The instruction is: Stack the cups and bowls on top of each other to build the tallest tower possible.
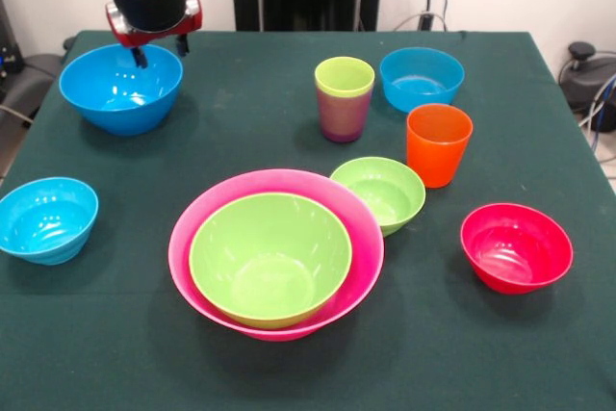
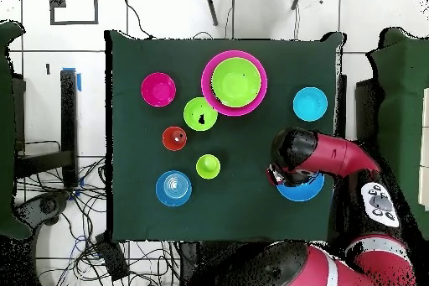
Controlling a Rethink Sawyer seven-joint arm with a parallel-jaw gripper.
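My gripper (image 1: 161, 50) is open at the far left of the front view. Its fingers straddle the right rim of the large blue bowl (image 1: 120, 89), one inside and one outside. In the overhead view the arm covers most of that bowl (image 2: 303, 189). The huge pink bowl (image 1: 366, 238) sits at the table's middle front with the large green bowl (image 1: 269, 257) nested in it. The lime green cup (image 1: 344, 76) sits inside the purple cup (image 1: 343, 115). The orange cup (image 1: 438, 146) stands next to the small green bowl (image 1: 380, 190).
One small light-blue bowl (image 1: 421, 77) is at the far right behind the orange cup. The other small light-blue bowl (image 1: 46, 218) is at the left edge. The small red bowl (image 1: 515, 247) is at the front right. The dark green tablecloth (image 1: 241, 141) covers the table.
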